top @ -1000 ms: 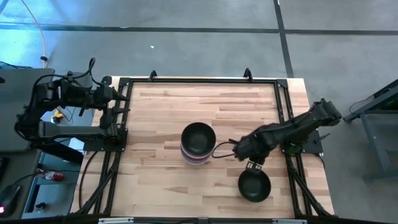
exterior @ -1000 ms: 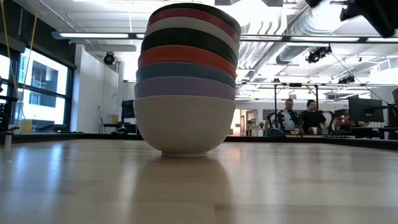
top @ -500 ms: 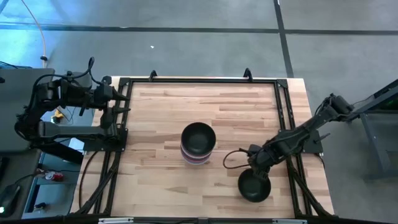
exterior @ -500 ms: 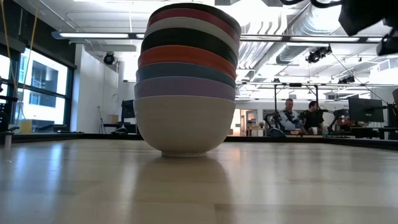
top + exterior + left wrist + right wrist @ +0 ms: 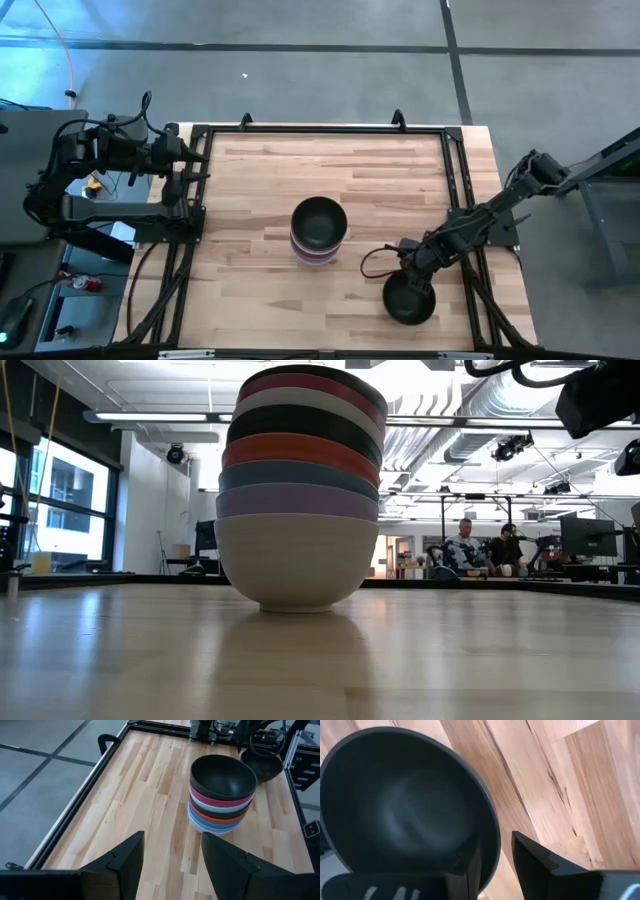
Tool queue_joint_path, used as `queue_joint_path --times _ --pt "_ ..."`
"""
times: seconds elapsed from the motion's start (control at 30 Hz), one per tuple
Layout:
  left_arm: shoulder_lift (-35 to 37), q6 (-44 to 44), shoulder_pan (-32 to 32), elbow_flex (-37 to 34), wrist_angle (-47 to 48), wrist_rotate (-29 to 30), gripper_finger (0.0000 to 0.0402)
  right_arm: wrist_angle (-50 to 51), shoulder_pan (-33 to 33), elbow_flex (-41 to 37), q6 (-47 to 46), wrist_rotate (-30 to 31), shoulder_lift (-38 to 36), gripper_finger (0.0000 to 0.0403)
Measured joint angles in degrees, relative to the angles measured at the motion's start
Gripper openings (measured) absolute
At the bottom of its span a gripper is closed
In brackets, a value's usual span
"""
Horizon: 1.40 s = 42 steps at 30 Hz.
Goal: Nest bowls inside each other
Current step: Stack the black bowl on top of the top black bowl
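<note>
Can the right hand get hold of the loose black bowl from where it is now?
Probably yes. The right hand sits at the black bowl's rim, its fingers open astride the wall in the right wrist view. Nothing lies between them; the stack stands apart.

stack [image 5: 300, 490] top just inside the frame in low view, lone black bowl [image 5: 405, 805] cropped in right wrist view

left gripper [image 5: 172, 865]: fingers spread apart, holding nothing, above table [image 5: 140, 810] | stack of nested bowls [image 5: 221, 795]: ahead on the wood, black bowl on top | lone black bowl [image 5: 262, 766]: just beyond stack, other arm over it
</note>
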<state>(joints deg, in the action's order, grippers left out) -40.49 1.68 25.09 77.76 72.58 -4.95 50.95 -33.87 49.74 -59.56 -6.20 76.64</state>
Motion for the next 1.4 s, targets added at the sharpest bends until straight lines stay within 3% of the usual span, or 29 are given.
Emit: queue_joint_path --times 0.43,0.9,1.4 --pt "0.0 0.0 0.0 0.0 0.0 0.0 0.0186 0.7 0.0 0.0 -1.9 1.2 0.1 0.0072" --pt "0.0 0.0 0.0 -0.2 0.0 0.0 0.0186 3.4 0.0 0.0 -6.6 -3.5 0.3 0.0072" --pt "1.2 1.1 0.0 -6.8 -2.6 -1.1 0.0186 3.8 0.0 0.0 -6.0 -6.3 4.0 0.0057"
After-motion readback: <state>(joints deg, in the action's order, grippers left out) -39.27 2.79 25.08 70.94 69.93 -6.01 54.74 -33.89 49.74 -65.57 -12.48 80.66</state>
